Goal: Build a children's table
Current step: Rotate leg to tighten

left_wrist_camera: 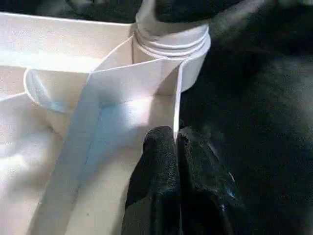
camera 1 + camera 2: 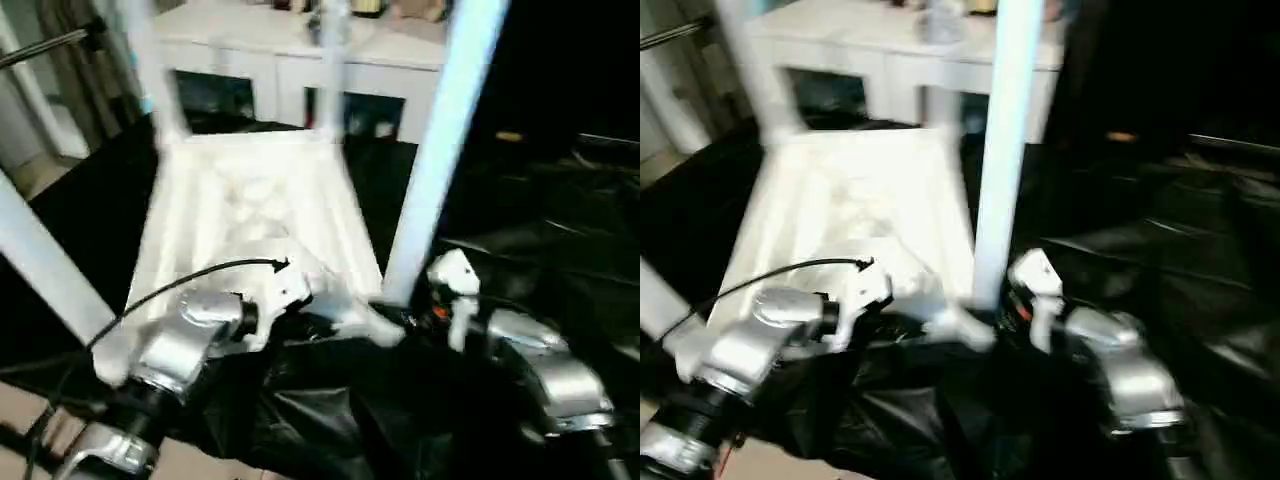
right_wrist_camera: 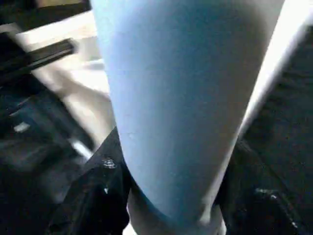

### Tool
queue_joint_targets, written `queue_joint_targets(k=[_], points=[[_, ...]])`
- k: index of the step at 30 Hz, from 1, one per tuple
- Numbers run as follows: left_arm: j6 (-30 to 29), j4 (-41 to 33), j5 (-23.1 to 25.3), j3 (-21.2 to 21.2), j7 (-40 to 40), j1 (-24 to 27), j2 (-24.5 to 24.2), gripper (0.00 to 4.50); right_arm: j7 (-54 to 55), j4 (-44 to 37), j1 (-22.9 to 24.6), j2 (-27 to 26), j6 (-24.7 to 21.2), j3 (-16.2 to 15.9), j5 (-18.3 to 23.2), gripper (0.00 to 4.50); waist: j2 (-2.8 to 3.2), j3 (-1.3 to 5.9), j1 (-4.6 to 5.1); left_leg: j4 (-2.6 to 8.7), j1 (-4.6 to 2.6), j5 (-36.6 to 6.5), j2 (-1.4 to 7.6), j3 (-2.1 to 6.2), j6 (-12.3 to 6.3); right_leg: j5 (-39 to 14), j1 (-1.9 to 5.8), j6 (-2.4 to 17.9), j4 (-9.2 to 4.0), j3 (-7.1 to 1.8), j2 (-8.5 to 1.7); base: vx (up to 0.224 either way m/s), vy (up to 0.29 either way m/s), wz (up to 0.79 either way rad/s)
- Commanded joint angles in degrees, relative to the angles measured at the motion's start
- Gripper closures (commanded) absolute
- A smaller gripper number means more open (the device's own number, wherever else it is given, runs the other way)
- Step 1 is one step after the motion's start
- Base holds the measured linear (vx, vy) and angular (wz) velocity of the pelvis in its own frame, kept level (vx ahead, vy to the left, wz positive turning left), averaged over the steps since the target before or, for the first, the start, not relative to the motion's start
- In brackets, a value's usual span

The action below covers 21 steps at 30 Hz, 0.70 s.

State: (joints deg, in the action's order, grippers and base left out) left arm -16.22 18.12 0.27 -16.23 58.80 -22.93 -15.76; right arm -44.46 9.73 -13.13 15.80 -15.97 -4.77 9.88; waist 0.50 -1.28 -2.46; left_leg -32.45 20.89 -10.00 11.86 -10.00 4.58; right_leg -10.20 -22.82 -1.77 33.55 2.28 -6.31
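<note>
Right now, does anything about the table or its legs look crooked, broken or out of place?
Nothing looks broken. The tabletop lies underside up on black sheeting, with legs standing up from its corners. The near right leg leans slightly as the right gripper straddles it.

Left pincer (image 1: 177, 161) pinched shut; right pincer (image 3: 171, 196) spread, one finger (image 3: 98, 191) each side

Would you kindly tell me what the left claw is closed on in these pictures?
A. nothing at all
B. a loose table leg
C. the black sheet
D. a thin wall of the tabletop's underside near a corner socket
D: in the left wrist view the left claw has its two black fingers pinched on a thin upright wall of the tabletop, just below a corner socket.
</note>
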Motion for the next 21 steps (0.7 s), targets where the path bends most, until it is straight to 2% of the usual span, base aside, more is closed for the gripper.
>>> queue_joint_targets(k=[1,2,3,4,5,6,7,8,9,10,11,13,16,18,20,21], points=[[-1.18,-1.15,0.29,-0.53,-6.66,-0.36,4.52,4.5,2.99,3.56,1.24,-4.86,-3.34,-5.84,-1.77,2.52,-0.48,1.83,-0.01,4.32,-0.53,-22.74,0.36,-0.02,1.05,-29.4,0.97,5.94,-5.5,-0.82,-0.88,0.0,0.0,0.0],[-2.09,-0.68,1.36,-1.03,-10.32,-0.68,7.36,4.5,9.1,5.83,0.27,-8.21,-4.12,-5.45,-3.35,2.54,-0.63,1.77,0.27,4.37,-0.51,-23.52,0.23,0.15,1.2,-31.16,0.99,5.29,-5.77,-0.66,-0.9,0.0,0.0,0.0],[-2.15,-0.65,1.42,-1.06,-10.55,-0.7,7.54,4.5,9.51,5.98,0.21,-8.41,-4.14,-5.43,-3.47,2.54,-0.57,1.67,0.68,4.52,-0.31,-24.39,0.17,0.35,1.55,-32.74,0.98,4.5,-5.93,-0.45,-0.82,0.0,0.0,0.0],[-2.82,-0.45,1.97,-1.64,-12.88,-1.0,9.51,4.5,13.45,7.97,-0.68,-10.43,-3.47,-5.27,-4.9,2.54,-0.33,1.69,0.69,4.52,-0.39,-24.94,0.08,0.48,1.73,-33.64,1.01,4.06,-6.03,-0.3,-0.85,0.0,0.0,0.0],[-2.82,-0.45,1.97,-1.64,-12.88,-1.0,9.51,4.5,13.45,7.97,-0.68,-10.43,-3.47,-5.27,-4.9,2.54,-0.39,1.64,0.89,4.56,-0.49,-25.5,0.1,0.49,1.84,-34.27,0.82,3.76,-6.27,-0.27,-0.82,0.0,0.0,0.0],[-3.05,-0.42,2.13,-1.9,-13.65,-1.1,10.2,4.5,14.57,8.77,-1.03,-11.1,-2.86,-5.2,-5.42,2.54,-0.44,1.73,1.03,4.62,-0.37,-26.16,0.02,0.66,1.52,-34.41,0.99,3.11,-6.47,-0.08,-0.78,0.0,0.0,0.0],[-3.09,-0.51,2.25,-2.58,-13.63,-1.23,10.86,4.5,15.01,9.38,-1.43,-11.84,-2.62,-4.67,-5.06,2.0,-0.22,1.72,0.97,4.59,-0.52,-26.7,-0.02,0.66,1.39,-34.72,0.76,2.93,-6.63,-0.1,-0.76,0.0,0.0,0.0],[-3.16,-0.95,2.54,-3.33,-13.33,-1.22,11.41,4.5,15.41,9.39,-1.8,-12.8,-2.79,-3.58,-4.17,1.86,-0.19,1.75,1.03,4.41,-0.85,-27.64,-0.09,0.58,1.18,-34.79,0.46,2.82,-6.9,-0.16,-0.72,0.0,0.0,0.0],[-3.03,-1.35,2.43,-3.6,-12.49,-1.08,11.1,4.5,14.62,8.94,-1.87,-12.89,-3.34,-3.05,-3.13,1.86,-0.11,1.76,1.08,4.61,-0.66,-28.17,-0.08,0.71,0.91,-34.34,0.65,2.85,-6.83,-0.08,-0.61,0.0,0.0,0.0],[-3.08,-1.7,2.36,-3.68,-12.03,-0.96,10.83,4.5,14.23,8.6,-1.93,-12.96,-3.75,-2.78,-2.53,1.8,0.27,1.78,1.07,4.71,-0.61,-28.4,-0.06,0.78,0.94,-33.91,0.72,2.9,-6.77,-0.06,-0.63,0.0,0.0,0.0],[-2.96,-2.0,2.28,-3.77,-11.34,-0.82,10.33,4.5,13.61,8.34,-1.99,-12.7,-3.72,-2.81,-2.3,1.8,0.15,1.91,1.14,4.83,-0.5,-28.24,0.05,0.83,0.91,-32.32,0.87,3.19,-6.66,-0.07,-0.62,0.0,0.0,0.0],[-2.34,-2.36,2.15,-3.71,-10.07,-0.49,9.38,4.5,12.5,7.89,-1.98,-11.84,-2.78,-3.53,-3.14,1.5,0.45,2.07,1.06,4.95,-0.47,-27.75,0.2,0.78,0.93,-29.11,0.94,4.15,-6.36,-0.24,-0.58,0.0,0.0,0.0],[-1.51,-2.95,1.67,-3.63,-7.16,0.21,7.33,4.5,8.88,6.27,-1.54,-9.51,-1.24,-5.12,-3.96,1.38,0.4,2.27,0.98,4.95,-0.28,-26.51,0.36,0.53,0.71,-23.64,1.25,5.95,-5.84,-0.45,-0.44,0.0,0.0,0.0],[-0.82,-3.19,1.26,-3.89,-3.26,0.26,4.35,4.5,1.68,3.17,-0.67,-5.73,0.08,-6.42,-2.28,1.38,0.16,2.39,0.88,4.82,-0.07,-24.28,0.39,0.25,-0.22,-20.2,1.56,7.18,-5.46,-0.59,-0.44,0.0,0.0,0.0],[-0.72,-3.27,0.99,-3.84,-1.87,0.16,3.37,4.5,-1.07,1.91,-0.3,-4.4,0.07,-6.62,-1.21,1.38,0.33,2.57,0.78,4.68,0.0,-22.46,0.43,0.1,-1.0,-17.81,1.74,8.21,-5.13,-0.72,-0.48,0.0,0.0,0.0],[0.17,-3.22,0.49,-3.75,0.94,-0.08,1.49,4.5,-6.21,-0.15,0.45,-1.67,0.07,-7.02,0.59,1.38,0.35,2.62,0.59,4.57,-0.14,-21.27,0.55,-0.06,-1.34,-16.05,1.65,9.12,-5.05,-0.78,-0.49,0.0,0.0,0.0]])
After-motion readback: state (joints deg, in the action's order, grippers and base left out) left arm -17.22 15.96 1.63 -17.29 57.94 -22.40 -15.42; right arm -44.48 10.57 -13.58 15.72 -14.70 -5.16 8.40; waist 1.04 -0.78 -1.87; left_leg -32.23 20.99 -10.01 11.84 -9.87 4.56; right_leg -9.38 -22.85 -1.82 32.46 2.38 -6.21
